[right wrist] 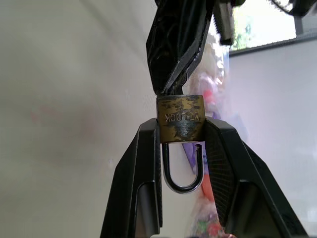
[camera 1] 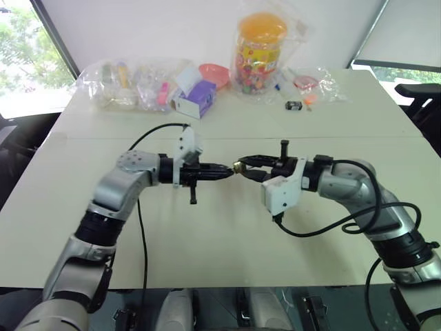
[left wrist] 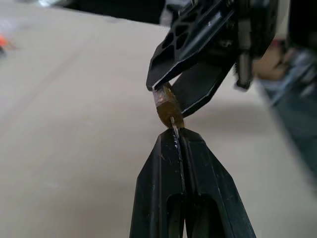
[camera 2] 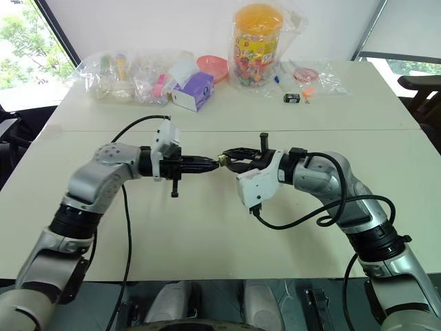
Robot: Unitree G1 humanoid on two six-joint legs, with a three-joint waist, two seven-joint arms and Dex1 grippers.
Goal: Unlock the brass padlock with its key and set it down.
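Observation:
Above the middle of the white table (camera 1: 227,234) my two grippers meet tip to tip. My right gripper (right wrist: 181,124) is shut on the brass padlock (right wrist: 180,118), one finger on each side of its worn yellow body. The padlock's silvery loop (right wrist: 183,184) hangs back between those fingers. My left gripper (left wrist: 176,136) is shut on the key (left wrist: 175,130), a thin silvery blade. The key's tip goes into the bottom of the padlock (left wrist: 168,105). In the head views the padlock (camera 1: 238,166) is a small yellow speck between the black fingertips.
Along the table's far edge stand a tall jar (camera 1: 260,52) with an orange lid, clear plastic bags (camera 1: 131,86) of small items, a purple and white box (camera 1: 196,96), a pink bowl (camera 1: 215,71) and a small black object (camera 1: 295,105) with orange bits.

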